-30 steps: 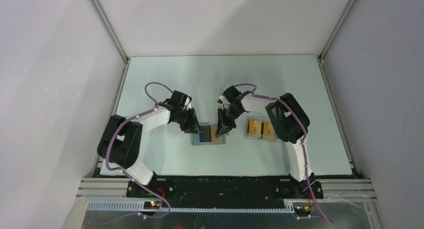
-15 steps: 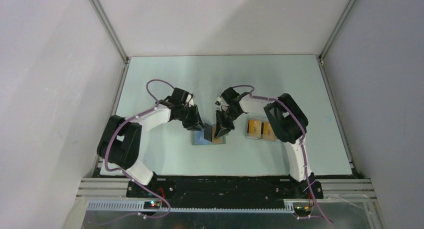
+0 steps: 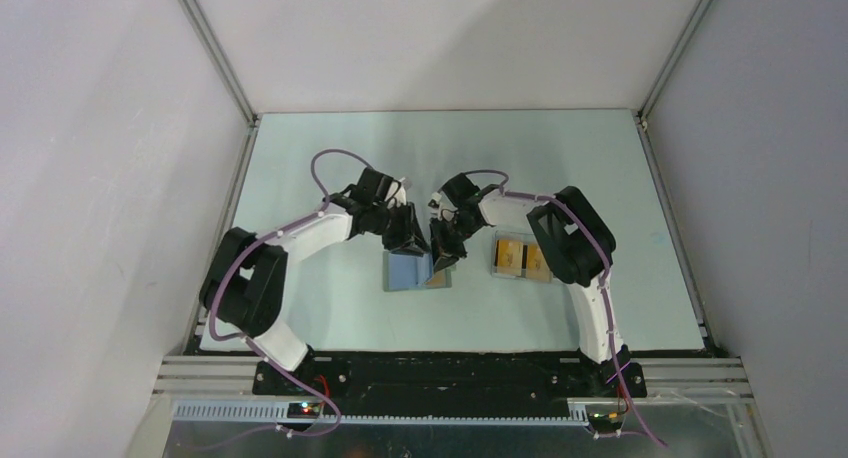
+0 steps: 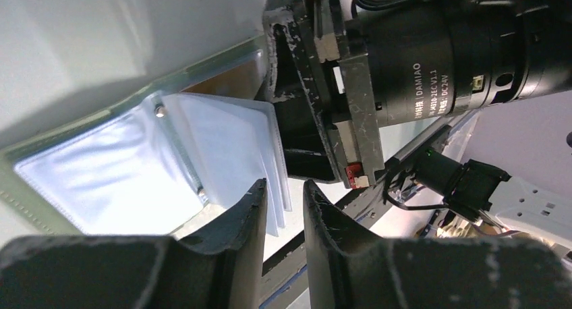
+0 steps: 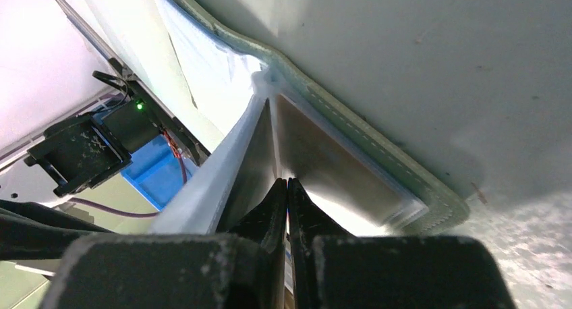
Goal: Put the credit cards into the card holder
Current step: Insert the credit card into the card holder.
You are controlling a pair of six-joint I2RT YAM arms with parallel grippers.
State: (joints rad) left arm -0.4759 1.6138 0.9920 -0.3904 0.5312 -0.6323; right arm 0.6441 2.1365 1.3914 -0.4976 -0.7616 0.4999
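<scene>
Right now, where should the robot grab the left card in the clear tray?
Probably from above, pinching the short far and near ends of the left credit card. It lies flat in the clear tray, whose walls block sideways reaches, and a second card lies beside its long side, leaving little finger room.

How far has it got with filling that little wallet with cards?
Early on, I'd say. Done: at least one card tucked fully away. In hand: the wallet lies open, the left gripper holds up its clear sleeves, and the right gripper, closed, is down at the wallet as they turn. Left: two more orange cards sit in the clear tray on the right.
</scene>
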